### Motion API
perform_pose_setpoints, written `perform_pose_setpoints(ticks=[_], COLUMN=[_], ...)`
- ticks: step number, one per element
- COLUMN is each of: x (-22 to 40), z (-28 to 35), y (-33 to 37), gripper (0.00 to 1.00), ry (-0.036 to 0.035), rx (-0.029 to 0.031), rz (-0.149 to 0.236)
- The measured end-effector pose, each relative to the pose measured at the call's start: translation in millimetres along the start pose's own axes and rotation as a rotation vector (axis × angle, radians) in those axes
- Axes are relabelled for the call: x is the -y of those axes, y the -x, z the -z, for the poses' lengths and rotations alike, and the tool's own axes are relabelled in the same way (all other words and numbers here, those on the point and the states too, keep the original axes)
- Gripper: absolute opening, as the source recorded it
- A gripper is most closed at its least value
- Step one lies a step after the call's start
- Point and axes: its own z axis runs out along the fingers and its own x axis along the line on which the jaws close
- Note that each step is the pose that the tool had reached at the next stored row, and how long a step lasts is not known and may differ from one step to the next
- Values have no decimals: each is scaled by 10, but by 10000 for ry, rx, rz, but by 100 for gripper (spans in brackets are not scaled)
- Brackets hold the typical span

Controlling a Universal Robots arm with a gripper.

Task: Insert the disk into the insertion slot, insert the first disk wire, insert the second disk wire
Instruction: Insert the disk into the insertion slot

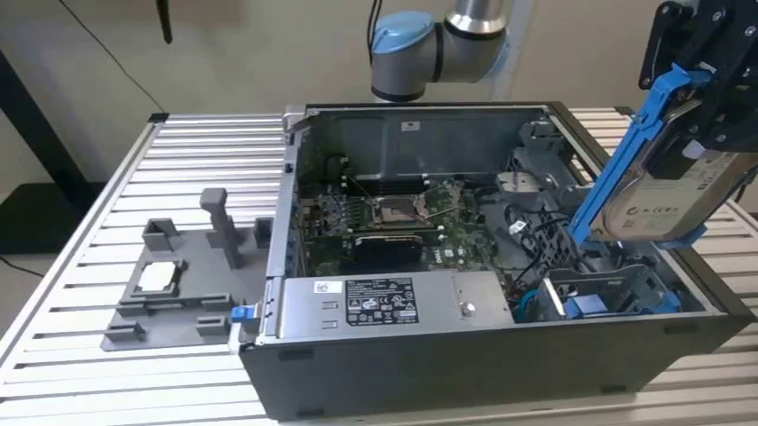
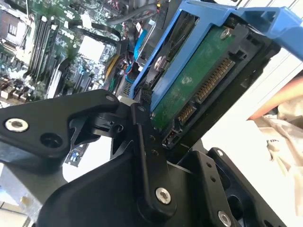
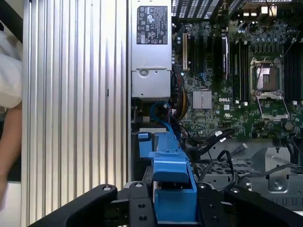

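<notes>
Slatted aluminium table (image 1: 95, 231) carries everything here, and most of it is taken up by an open black computer case (image 1: 474, 382) lying on its side. A Universal Robots arm (image 1: 438, 44) stands over the far side of the case. Inside, the grey power supply (image 1: 367, 306) sits along the near wall, with the motherboard (image 1: 397, 217) beyond it. On the exterior view's left, a grey plastic fixture (image 1: 177, 293) with upright posts rests on the table beside the case.

At the case's near corner, on the exterior view's right, is the insertion slot (image 1: 604, 293), a sheet-metal bay; the disk is not in it. The disk (image 1: 663, 209) hangs above that bay, clear of it, tilted steeply with its white label facing the exterior camera. The gripper (image 3: 173, 203) has its jaws pinched on the disk's blue carrier (image 1: 616, 169), with a black finger on each side in the first wrist view. In the second wrist view the green circuit board (image 2: 189, 90) and the gold connector (image 2: 215, 80) on the disk's underside lie bare. Loose black cables (image 1: 533, 235) lie near the bay.

By the look of it, the disk is stiff, dense and fairly heavy for its size, and it will not take knocks. The plastic carrier is smooth and may flex a little, so the hold belongs on its long side rails, never on the circuit board or the connector pins.
</notes>
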Motion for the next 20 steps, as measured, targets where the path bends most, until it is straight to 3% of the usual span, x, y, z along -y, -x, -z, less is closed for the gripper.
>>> perform_pose_setpoints(ticks=[14,20], x=[13,18], z=[-161,-217], y=[-26,-27], gripper=[33,33], ry=[-111,-120], rx=[2,2], rz=[0,0])
